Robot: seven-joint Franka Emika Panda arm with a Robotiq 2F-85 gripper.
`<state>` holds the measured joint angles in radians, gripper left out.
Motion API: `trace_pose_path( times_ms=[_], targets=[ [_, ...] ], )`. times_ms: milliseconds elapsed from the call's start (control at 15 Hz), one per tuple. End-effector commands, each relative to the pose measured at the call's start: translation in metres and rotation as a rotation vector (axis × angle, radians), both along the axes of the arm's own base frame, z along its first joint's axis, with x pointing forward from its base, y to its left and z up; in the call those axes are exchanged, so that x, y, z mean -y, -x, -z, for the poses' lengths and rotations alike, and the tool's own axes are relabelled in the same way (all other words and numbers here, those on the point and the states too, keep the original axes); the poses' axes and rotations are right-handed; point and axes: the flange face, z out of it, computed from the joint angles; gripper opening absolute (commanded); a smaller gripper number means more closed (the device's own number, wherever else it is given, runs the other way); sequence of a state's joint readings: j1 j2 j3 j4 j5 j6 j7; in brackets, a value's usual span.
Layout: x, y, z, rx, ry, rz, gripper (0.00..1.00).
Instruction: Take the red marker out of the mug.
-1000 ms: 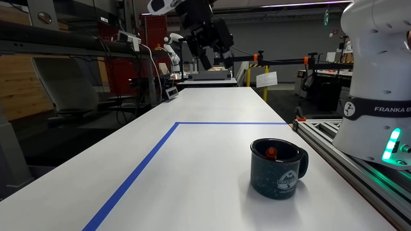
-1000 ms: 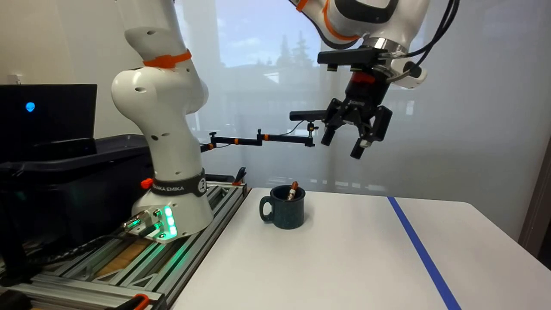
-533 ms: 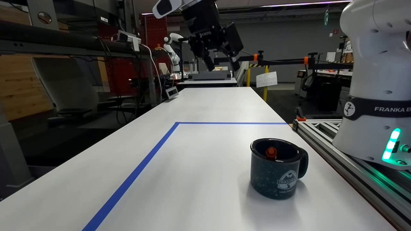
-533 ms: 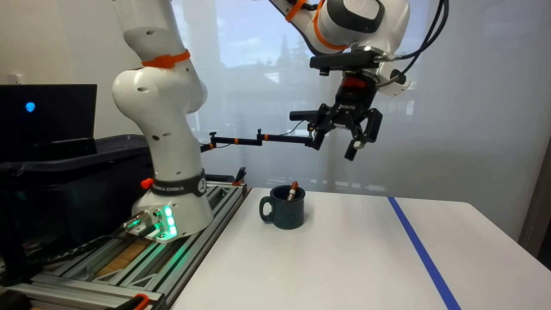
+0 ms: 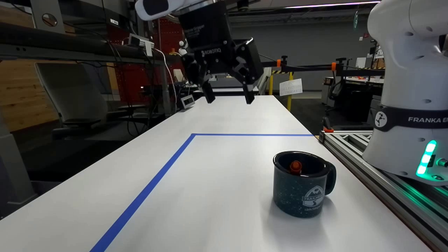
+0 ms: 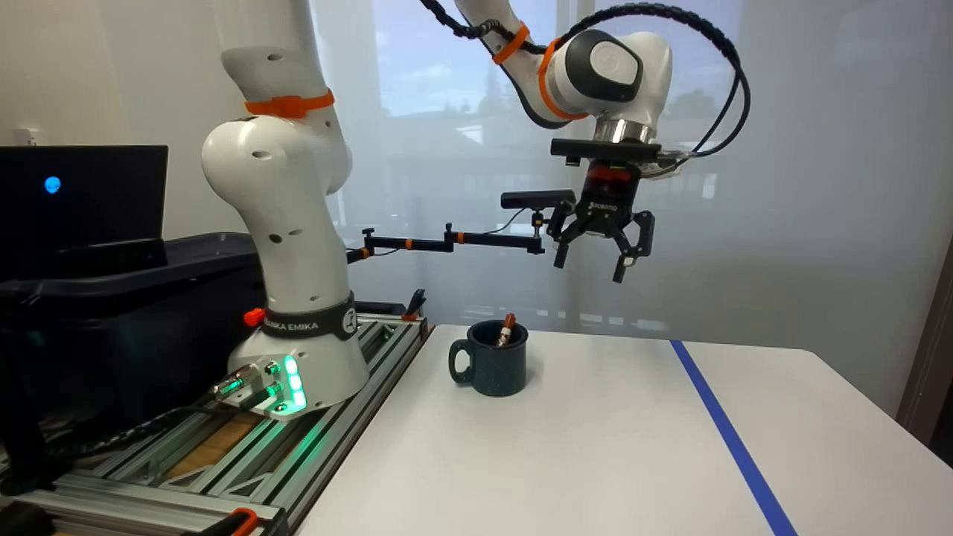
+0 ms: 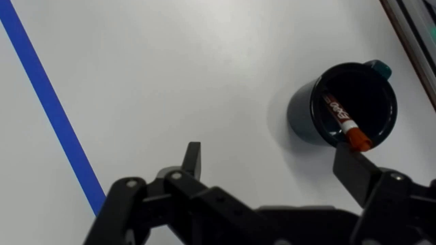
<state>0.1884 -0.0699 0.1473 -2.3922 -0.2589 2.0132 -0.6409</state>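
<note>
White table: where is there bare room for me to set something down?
The white table is bare between the mug and the long blue line, and also past that line. It's tight between the mug's handle and the metal rail; above the table hangs the open hand.

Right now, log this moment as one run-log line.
marker: leaning inside mug | mug: upright on table | tool: open, holding nothing, above table | status: marker not yet out
</note>
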Motion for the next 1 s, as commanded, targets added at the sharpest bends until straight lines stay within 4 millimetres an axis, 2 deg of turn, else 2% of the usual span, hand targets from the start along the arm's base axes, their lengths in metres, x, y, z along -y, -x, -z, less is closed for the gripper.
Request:
trace_pose_path(
  times_ms=[0, 200, 533, 733, 867, 933],
  targets=[
    [-0.053, 0.014, 0.017, -0.059, -0.047, -0.139, 1.00],
    [-0.070, 0.030, 0.028, -0.128, 0.006, -0.152, 1.00],
    [-0.064, 0.047, 0.042, -0.224, 0.062, -0.062, 1.00],
    [-0.069, 0.055, 0.054, -0.253, 0.075, -0.017, 1.00],
    [-0.073, 0.057, 0.060, -0.205, 0.117, -0.014, 1.00],
    [-0.065, 0.052, 0.057, -0.234, 0.084, -0.025, 1.00]
  ],
)
